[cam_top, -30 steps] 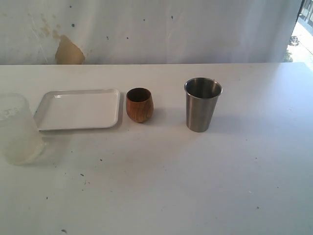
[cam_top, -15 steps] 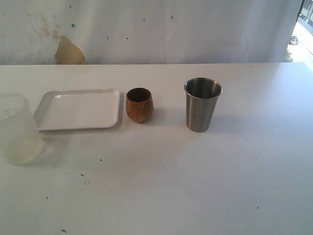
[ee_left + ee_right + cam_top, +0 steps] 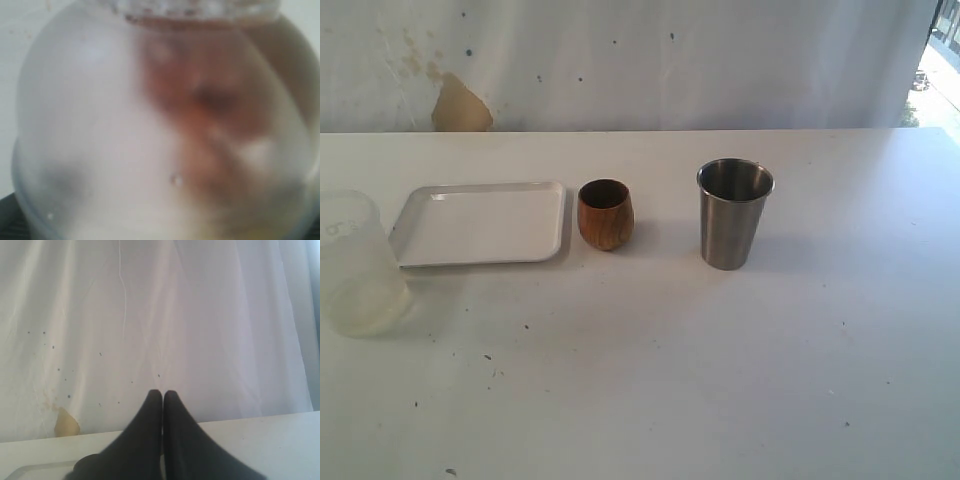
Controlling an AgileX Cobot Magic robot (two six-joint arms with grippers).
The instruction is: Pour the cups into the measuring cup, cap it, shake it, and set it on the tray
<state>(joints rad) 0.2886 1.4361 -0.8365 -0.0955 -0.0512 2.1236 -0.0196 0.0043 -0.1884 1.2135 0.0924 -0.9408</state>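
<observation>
The right gripper (image 3: 162, 394) is seen fully closed, its two black fingers (image 3: 147, 440) pressed tip to tip, with nothing held or touched. It is aimed at the white cloth backdrop (image 3: 200, 315), above the far edge of the white table (image 3: 260, 435). The left gripper (image 3: 160, 227) is shown only as dark slivers at the frame edge. Its wrist view is filled by a blurred frosted translucent container (image 3: 100, 125) sitting very close. Whether the jaws are clamped on it or merely stand wide around it cannot be told. In the exterior view the small rounded brown wooden cup (image 3: 605, 214) is found upright near mid-table. The flat white rectangular tray with low raised rim (image 3: 480, 222) is laid just beside it on the left, not touching. The tall tapered stainless-steel tumbler (image 3: 733, 214) is stood upright to the right of the wooden cup, apart from it. The frosted container is placed at the left edge of that view, nearer the camera than the tray and cropped by the frame, with a yellowish tint low in it. A tan stain (image 3: 460, 105) is noted on the backdrop behind the tray. How the cups and tray lie relative to either gripper cannot be fixed from these views.
</observation>
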